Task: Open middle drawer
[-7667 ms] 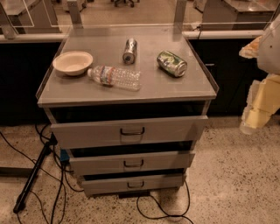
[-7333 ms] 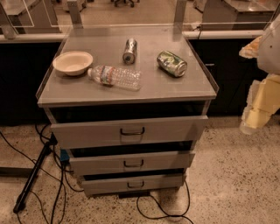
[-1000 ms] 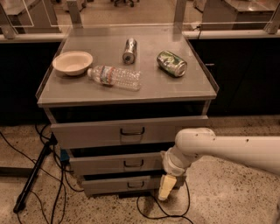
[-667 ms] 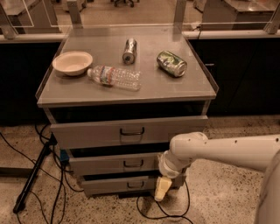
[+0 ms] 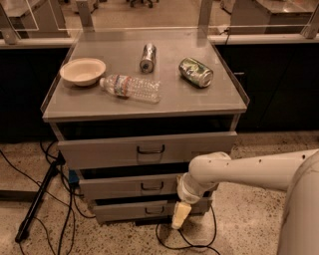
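Cream-coloured gripper (image 5: 180,215) hangs low; the middle drawer (image 5: 114,188) sits just up-left of it. Spread or pressed together, I cannot tell.

I see a lab-like workroom: 1 grey metal drawer cabinet (image 5: 149,102), speckled floor (image 5: 244,219), loose cables (image 5: 64,219), glass partitions (image 5: 47,15) behind. My gripper (image 5: 180,215) hangs low beside the bottom drawer (image 5: 124,210).

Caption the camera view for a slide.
Gripper hangs before the bottom drawer, below the middle drawer and right of its handle, not yet grasping.
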`<state>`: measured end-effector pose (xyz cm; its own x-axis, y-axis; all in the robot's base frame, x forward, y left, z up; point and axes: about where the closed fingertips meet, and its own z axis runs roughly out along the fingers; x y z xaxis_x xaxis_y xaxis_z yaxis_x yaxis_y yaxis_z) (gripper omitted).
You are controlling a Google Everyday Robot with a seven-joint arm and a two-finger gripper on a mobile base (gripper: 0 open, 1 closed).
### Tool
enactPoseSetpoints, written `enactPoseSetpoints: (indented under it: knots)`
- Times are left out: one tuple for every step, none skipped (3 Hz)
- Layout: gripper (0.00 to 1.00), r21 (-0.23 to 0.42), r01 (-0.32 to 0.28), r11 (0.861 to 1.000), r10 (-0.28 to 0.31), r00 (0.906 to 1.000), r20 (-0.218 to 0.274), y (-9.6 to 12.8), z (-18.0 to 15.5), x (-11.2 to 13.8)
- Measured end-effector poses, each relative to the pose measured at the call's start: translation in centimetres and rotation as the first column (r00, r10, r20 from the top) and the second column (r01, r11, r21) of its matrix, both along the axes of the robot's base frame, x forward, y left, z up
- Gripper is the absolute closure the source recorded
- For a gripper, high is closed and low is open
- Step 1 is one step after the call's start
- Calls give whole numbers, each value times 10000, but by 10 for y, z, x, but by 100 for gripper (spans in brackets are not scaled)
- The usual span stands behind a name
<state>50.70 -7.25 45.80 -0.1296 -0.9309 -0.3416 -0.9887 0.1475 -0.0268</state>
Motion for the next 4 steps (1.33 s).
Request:
enactPoseSetpoints:
  knots:
    - [0, -97, 302, 9995, -301, 9995, 118, 2, -7, 15]
    - [0, -260, 400, 9989, -394, 9989, 235, 3, -13, 30]
    - [0, -379, 444, 9983, -432, 9985, 323, 7, -21, 51]
    - [0, -424, 394, 9983, -383, 9989, 263, 9, -27, 54]
